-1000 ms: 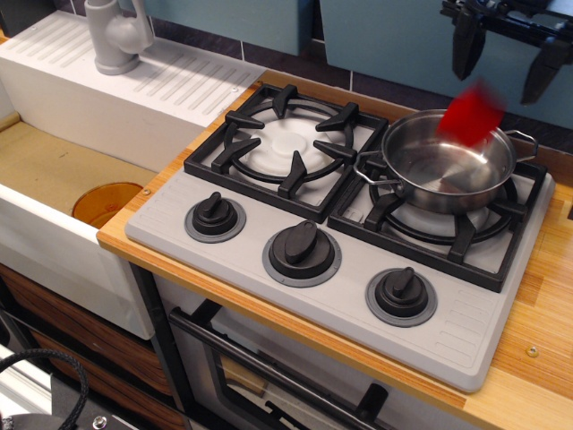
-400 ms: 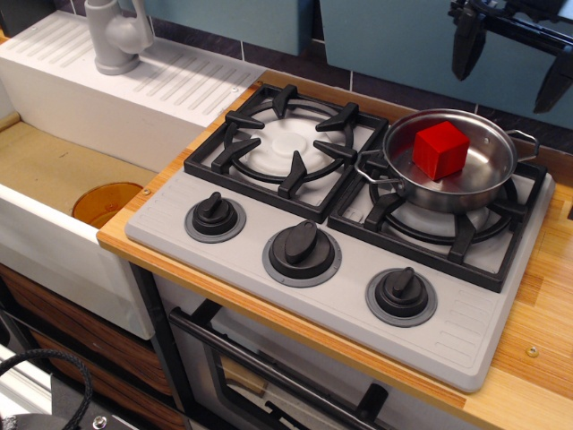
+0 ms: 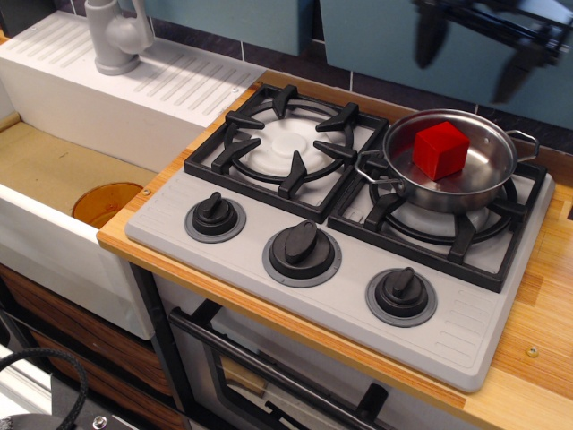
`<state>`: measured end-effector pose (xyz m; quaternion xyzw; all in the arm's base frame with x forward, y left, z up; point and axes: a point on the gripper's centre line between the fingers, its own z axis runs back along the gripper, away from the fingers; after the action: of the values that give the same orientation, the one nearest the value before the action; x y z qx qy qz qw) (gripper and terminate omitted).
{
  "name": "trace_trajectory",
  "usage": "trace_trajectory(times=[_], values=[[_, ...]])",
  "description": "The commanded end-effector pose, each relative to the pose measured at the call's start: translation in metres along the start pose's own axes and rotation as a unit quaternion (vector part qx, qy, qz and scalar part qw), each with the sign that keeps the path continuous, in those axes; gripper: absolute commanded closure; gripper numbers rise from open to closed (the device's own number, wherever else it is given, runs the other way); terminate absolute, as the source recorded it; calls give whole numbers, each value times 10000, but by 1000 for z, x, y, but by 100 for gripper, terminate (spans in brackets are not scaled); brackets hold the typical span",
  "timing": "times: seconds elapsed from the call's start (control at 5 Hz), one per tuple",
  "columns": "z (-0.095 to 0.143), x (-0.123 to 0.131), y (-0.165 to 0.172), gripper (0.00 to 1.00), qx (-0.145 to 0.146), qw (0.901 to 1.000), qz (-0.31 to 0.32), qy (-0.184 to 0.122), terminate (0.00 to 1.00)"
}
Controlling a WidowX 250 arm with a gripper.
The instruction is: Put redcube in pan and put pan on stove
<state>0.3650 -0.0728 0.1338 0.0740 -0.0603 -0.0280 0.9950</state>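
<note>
White sink (image 3: 54, 233), grey faucet (image 3: 116, 36), wooden counter (image 3: 537, 322)

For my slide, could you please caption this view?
Redcube inside pan on stove, open claw above.

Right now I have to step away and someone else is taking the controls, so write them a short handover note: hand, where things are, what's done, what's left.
Hand: open and empty, blurred with motion, up at the back wall above the pan.
Red cube: resting inside the pan.
Pan: upright on the right-hand burner grate of the stove, both wire handles free.
Done: cube is in the pan and the pan is on the stove.
Left: nothing that I can see; just keep the hand away from the pan.
</note>
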Motion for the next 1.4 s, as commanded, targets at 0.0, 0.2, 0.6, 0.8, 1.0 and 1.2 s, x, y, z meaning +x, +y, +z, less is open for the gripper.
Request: trace_trajectory(times=[0.0,0.2,0.6,0.8,1.0,1.2], values=[[13,-15,32,0,-40,9987,66,-512,0],[-10,-18,33,0,-141,9977,106,-657,0],[-46,-3,33,0,-349,9954,7,-894,0],[-54,2,34,0,-407,9949,-24,-922,0],[-60,3,37,0,-414,9946,-27,-955,0],[-71,0,38,0,-471,9940,-4,-988,0]])
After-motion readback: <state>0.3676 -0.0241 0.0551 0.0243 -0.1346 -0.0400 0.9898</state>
